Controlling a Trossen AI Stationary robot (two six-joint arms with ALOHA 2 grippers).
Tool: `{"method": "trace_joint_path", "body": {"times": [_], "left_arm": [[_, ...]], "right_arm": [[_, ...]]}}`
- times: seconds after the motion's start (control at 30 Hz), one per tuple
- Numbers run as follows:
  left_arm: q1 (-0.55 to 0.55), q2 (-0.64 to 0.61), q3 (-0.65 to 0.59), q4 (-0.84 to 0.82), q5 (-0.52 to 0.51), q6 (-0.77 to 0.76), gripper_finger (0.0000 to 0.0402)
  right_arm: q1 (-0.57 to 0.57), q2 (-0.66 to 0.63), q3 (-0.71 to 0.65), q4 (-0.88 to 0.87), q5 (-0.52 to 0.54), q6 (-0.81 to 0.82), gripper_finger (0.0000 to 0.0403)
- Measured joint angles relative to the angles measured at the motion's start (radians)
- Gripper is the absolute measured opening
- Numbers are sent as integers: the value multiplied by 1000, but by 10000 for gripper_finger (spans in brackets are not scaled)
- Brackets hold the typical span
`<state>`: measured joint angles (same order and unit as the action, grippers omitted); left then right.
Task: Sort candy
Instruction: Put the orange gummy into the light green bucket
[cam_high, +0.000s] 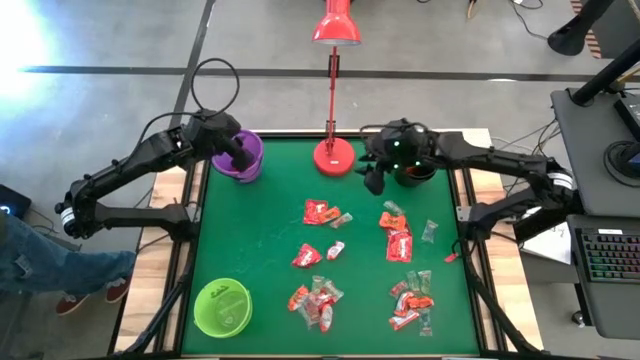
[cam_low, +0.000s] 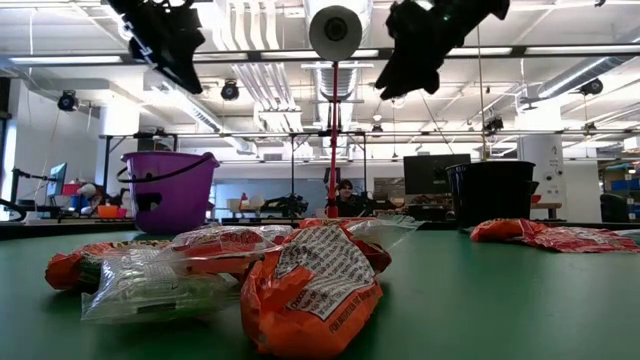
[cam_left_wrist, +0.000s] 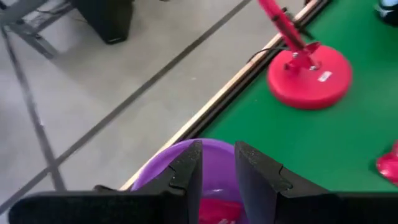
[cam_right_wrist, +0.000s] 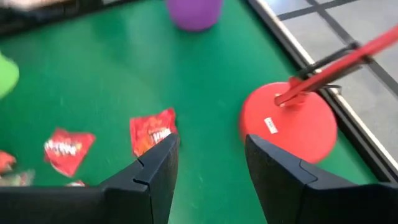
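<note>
Orange candy (cam_low: 310, 300) fills the front of the low view, a crumpled packet on the green table (cam_low: 520, 300), with a clear-wrapped sweet just beside it. Farther back stand a purple bucket (cam_low: 168, 190) and a black bucket (cam_low: 492, 192); both arms hang from above, clear of the table.

From overhead, the left gripper (cam_high: 238, 150) sits over the purple bucket (cam_high: 240, 158) at the far left corner of the table (cam_high: 260, 250). The right gripper (cam_high: 378, 172) hovers near the black bucket (cam_high: 415, 172), just beside the red lamp base (cam_high: 333, 157). Candy (cam_high: 400, 245) lies scattered over the middle and near right of the table — red packets and clear-wrapped pieces, some apart, some in small heaps. A green bowl (cam_high: 222, 306) stands at the near left corner.

The left wrist view shows the left gripper (cam_left_wrist: 217, 177) with its fingers a narrow gap apart, nothing between them; below, a red sweet (cam_left_wrist: 217, 211) lies inside the purple bucket (cam_left_wrist: 214, 155). The lamp base (cam_left_wrist: 309, 76) stands well apart.

The right wrist view shows the right gripper (cam_right_wrist: 211, 171) with fingers part open and empty, above bare table (cam_right_wrist: 93, 81). Red packets (cam_right_wrist: 151, 130) lie near it — the lamp base (cam_right_wrist: 289, 121) beside.
</note>
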<state>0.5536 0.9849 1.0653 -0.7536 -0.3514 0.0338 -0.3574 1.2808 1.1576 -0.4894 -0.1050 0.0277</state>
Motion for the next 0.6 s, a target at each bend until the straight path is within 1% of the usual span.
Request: {"method": "trace_joint_path", "body": {"times": [0.17,0.27,0.4,0.6], "left_arm": [[0,-1,0,-10,107,5,76],[0,0,0,-10,111,10,76],[0,-2,0,-13,111,19,76],[0,-6,0,-8,111,44,76]], "right_arm": [[28,74,0,2,-1,-56,178],[37,129,0,10,-9,-60,178],[55,211,0,25,-59,-27,178],[103,312,0,21,-79,-5,178]]}}
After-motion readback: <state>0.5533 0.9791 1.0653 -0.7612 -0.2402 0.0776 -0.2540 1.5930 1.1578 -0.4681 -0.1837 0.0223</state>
